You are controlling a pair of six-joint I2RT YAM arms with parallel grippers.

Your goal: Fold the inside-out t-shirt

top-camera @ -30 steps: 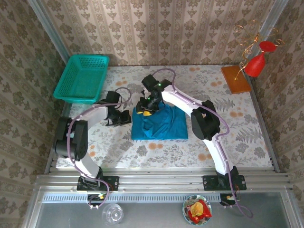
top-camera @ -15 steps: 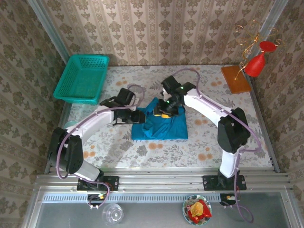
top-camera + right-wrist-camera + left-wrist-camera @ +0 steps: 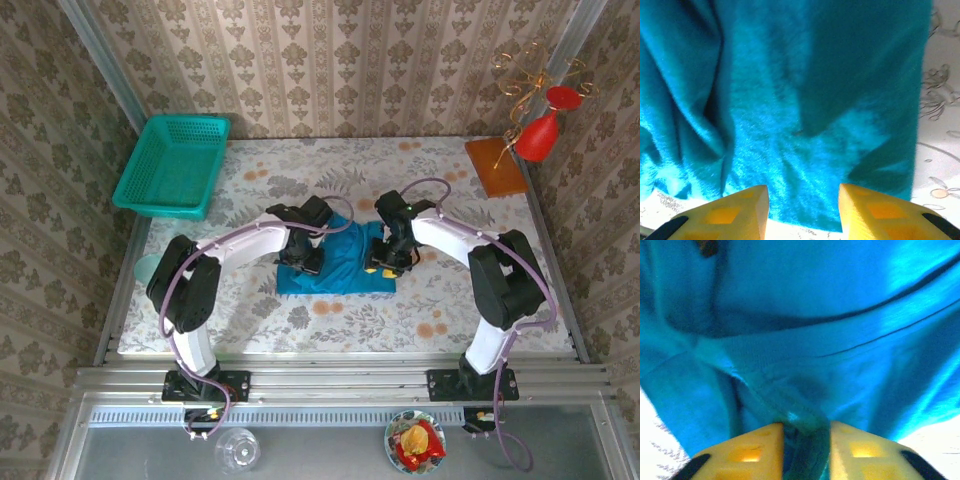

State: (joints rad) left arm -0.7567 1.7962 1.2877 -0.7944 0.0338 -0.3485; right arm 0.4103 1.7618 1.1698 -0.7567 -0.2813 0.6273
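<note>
Left gripper (image 3: 307, 258) is down on the left part of the inside-out t-shirt (image 3: 345, 265), and in its wrist view the two yellow fingers (image 3: 760, 450) stand close together with a thick fold of the blue cloth in view between them, but it is still partly open and not yet closed on the shirt. Right gripper (image 3: 385, 262) is at the right end of the shirt, near its front edge. Its yellow fingers (image 3: 875, 215) are apart, and between them I see the edge of the cloth and then the bare table (image 3: 450, 300), so these jaws are open and hold nothing. The shirt lies in the middle of the table, between the two grippers, as a flat, roughly rectangular packet. Its long axis runs left to right, parallel to the near edge of the table. The near edge of the shirt is straight, and the far edge is uneven and rumpled. Which end is the collar I cannot tell. In the left wrist view, thin dark seam lines cross the cloth. At the lower left of the right wrist view there is a small white patch (image 3: 661, 202) with grey marks, the patterned table top showing past the edge of the shirt. No print or brand shows on the cloth.
</note>
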